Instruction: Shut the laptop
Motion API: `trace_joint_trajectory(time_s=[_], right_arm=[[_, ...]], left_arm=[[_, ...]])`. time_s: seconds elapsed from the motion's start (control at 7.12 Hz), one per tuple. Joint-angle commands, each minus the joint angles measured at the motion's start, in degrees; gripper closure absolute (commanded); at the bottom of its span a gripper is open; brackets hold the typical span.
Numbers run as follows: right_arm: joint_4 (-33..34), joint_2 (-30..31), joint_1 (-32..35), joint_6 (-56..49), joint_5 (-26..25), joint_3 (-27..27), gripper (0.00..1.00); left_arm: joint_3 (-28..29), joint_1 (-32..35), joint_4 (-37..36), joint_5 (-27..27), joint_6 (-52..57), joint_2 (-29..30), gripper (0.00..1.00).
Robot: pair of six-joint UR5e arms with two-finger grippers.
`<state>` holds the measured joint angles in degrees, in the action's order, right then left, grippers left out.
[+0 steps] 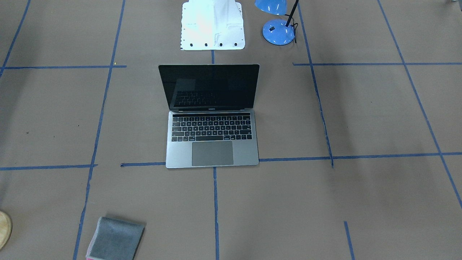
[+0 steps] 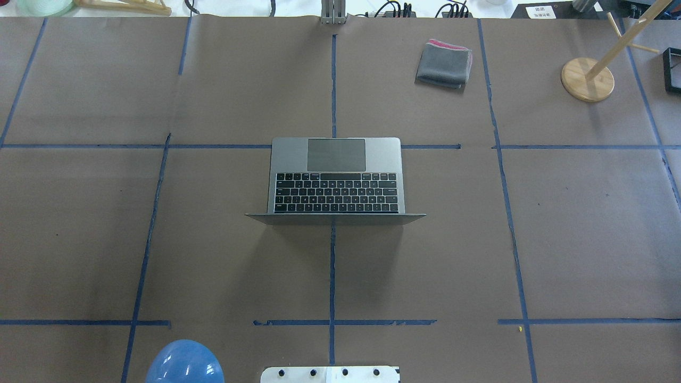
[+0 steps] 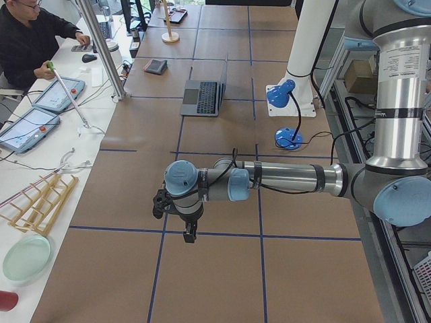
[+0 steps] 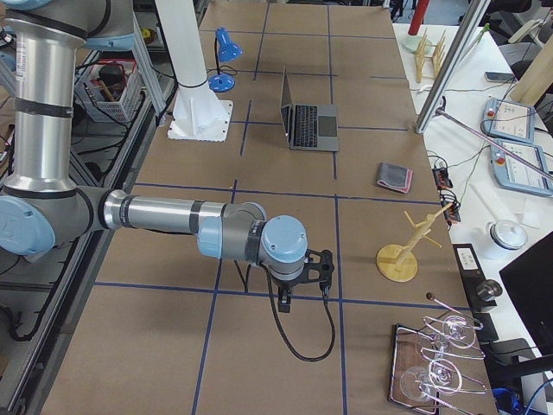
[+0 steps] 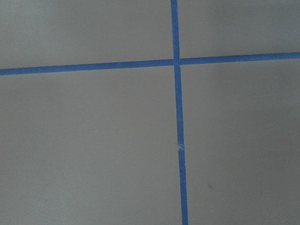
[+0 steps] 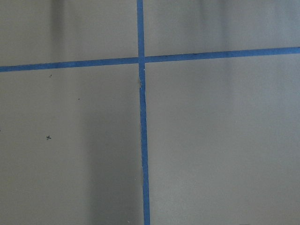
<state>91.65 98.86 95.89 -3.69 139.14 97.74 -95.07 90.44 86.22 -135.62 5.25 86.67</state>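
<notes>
Fingers of left gripper [image 3: 190, 235] and right gripper [image 4: 285, 303]: spread or pressed, cannot tell; laptop [image 1: 212, 124] stands open, well apart from every table [image 2: 159, 239] edge

You are working in a robotics lab, not a home or an office. The surface [image 2: 213, 239] is wrapped in brown paper and marked off into squares by a blue tape grid [image 2: 332, 266]. Two industrial arms, the left arm [image 3: 289, 178] and the right arm [image 4: 164, 216], reach out over it. A white pedestal [image 1: 213, 25] with a row of bolts stands at the robot's edge. Alongside runs a white side bench [image 3: 20, 168] with teach pendants [image 3: 27, 129] lying on it. An aluminium frame post [image 3: 101, 47] rises beside it, and a person in black [image 3: 30, 33] sits there.
</notes>
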Motion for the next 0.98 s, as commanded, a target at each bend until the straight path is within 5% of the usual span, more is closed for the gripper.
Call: trace_joint_trajectory(time_s=[0.0,0.84], right_arm=[[-0.2,-0.1,0.0,0.0,0.2,0.0,0.0],[0.0,-0.2,0.0,0.1,0.9,4.0,0.0]], left_arm=[[-0.1,0.0,0.0,0.0,-0.1,0.2,0.0],[-4.0,0.1,0.1,0.0,-0.4,2.2,0.0]])
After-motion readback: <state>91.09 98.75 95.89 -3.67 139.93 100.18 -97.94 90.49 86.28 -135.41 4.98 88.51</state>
